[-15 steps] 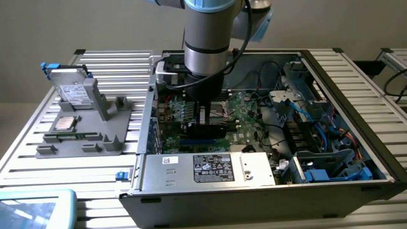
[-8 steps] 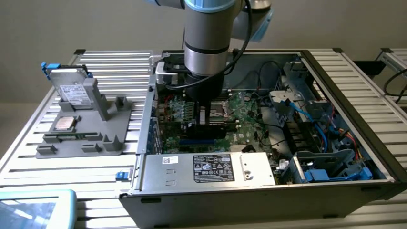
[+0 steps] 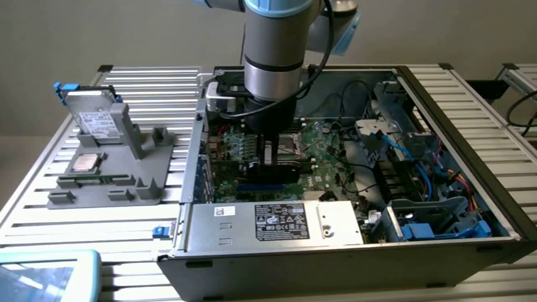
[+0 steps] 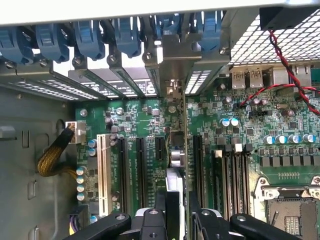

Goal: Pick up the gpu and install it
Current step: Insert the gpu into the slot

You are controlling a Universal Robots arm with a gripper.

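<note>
My gripper (image 3: 273,158) reaches straight down into the open computer case (image 3: 444,94), over the green motherboard (image 3: 323,151). It is shut on the gpu (image 3: 273,172), a slim black card held upright just above the expansion slots. In the wrist view the gpu (image 4: 176,150) appears edge-on between the two black fingers (image 4: 160,202). It runs along a black slot toward its silver bracket (image 4: 177,52) at the case's rear wall. Whether the card's edge sits in the slot I cannot tell.
A silver labelled power supply (image 3: 281,221) lies along the case front. Blue and black cables (image 3: 403,157) crowd the exterior view's right. A grey fixture (image 3: 113,179) outside the case carries a silver drive (image 3: 97,119) and a processor chip (image 3: 87,162). Blue retention clips (image 4: 90,37) line the rear slots.
</note>
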